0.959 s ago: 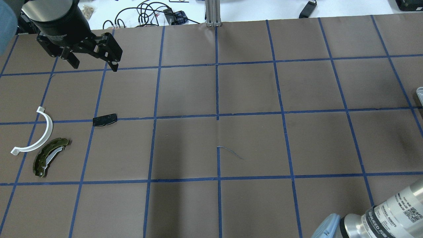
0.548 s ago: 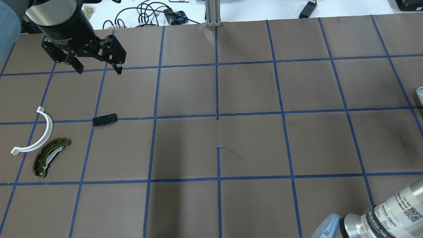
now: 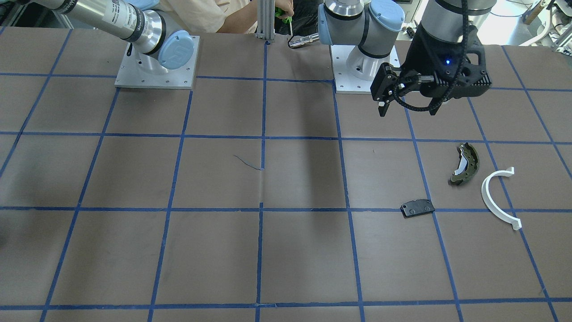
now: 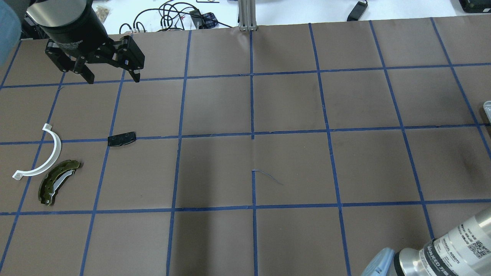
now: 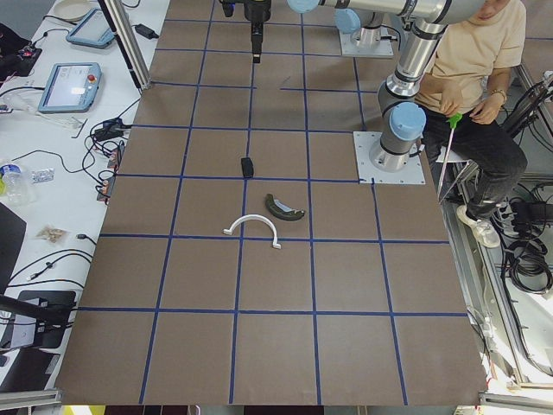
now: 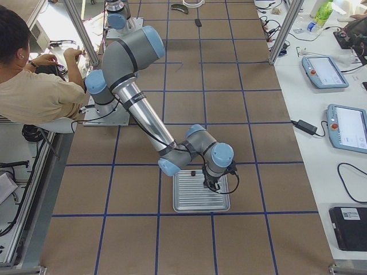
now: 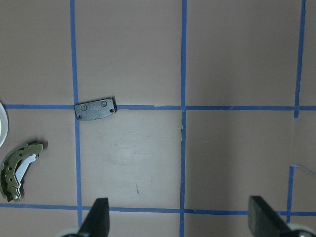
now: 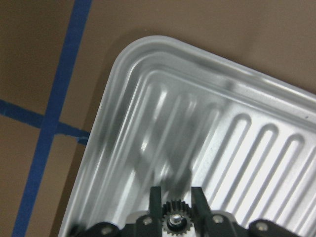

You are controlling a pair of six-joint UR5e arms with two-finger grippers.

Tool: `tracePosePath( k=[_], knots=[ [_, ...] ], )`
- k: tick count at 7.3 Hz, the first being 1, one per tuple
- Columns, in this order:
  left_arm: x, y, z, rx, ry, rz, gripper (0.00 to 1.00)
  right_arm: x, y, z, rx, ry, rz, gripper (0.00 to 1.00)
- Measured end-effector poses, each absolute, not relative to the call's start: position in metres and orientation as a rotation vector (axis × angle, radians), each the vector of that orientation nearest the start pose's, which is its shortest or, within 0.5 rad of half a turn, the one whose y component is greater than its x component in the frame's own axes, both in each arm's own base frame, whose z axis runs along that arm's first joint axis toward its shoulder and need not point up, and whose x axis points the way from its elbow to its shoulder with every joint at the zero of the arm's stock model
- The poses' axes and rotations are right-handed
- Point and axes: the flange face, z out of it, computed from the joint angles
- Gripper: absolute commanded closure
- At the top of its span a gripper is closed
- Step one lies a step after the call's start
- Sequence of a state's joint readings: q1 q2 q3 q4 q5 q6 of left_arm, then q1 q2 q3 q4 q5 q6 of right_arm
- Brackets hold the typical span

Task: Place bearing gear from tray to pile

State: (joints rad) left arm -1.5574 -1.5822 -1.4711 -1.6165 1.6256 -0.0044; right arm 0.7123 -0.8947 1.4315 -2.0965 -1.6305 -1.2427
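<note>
The pile lies at the table's left: a flat black plate (image 4: pixel 121 138), an olive brake shoe (image 4: pixel 57 182) and a white half-ring (image 4: pixel 42 157). They also show in the front view as plate (image 3: pixel 417 208), shoe (image 3: pixel 464 164) and ring (image 3: pixel 496 197). My left gripper (image 4: pixel 113 79) hangs open and empty beyond the plate, high above the table; its wrist view shows the plate (image 7: pixel 96 109) far below. My right gripper (image 8: pixel 177 195) is shut on a small dark toothed bearing gear (image 8: pixel 174 220), just above a corner of the ribbed metal tray (image 8: pixel 128 54).
The tray (image 6: pixel 195 200) sits at the table's far right end, with only its edge (image 4: pixel 487 109) in the overhead view. The right arm's elbow (image 4: pixel 441 249) fills the near right corner. An operator (image 6: pixel 34 91) sits behind the robot. Cables lie past the table's far edge.
My left gripper shifted slightly toward the near right, then back again, and stayed open. The pile parts have not moved.
</note>
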Motion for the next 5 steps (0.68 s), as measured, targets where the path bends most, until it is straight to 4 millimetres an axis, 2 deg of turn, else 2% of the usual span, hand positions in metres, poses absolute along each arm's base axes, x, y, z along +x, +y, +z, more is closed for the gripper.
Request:
tracePosePath(
  k=[2, 3, 4, 5],
  knots=[
    [-0.121, -0.501, 0.526, -0.026, 3.088, -0.062, 0.0, -0.439, -0.556, 0.221, -0.614, 3.116, 0.076, 1.0],
    [-0.122, -0.502, 0.525, -0.017, 3.097, -0.059, 0.0, -0.427, -0.56, 0.234, -0.575, 3.111, 0.078, 1.0],
    [-0.124, -0.503, 0.525, -0.007, 3.12, -0.054, 0.0, -0.403, -0.569, 0.247, -0.511, 3.109, 0.086, 1.0],
    [-0.126, -0.504, 0.524, 0.011, 3.144, -0.047, 0.0, -0.367, -0.581, 0.265, -0.456, 3.1, 0.106, 1.0]
  ],
)
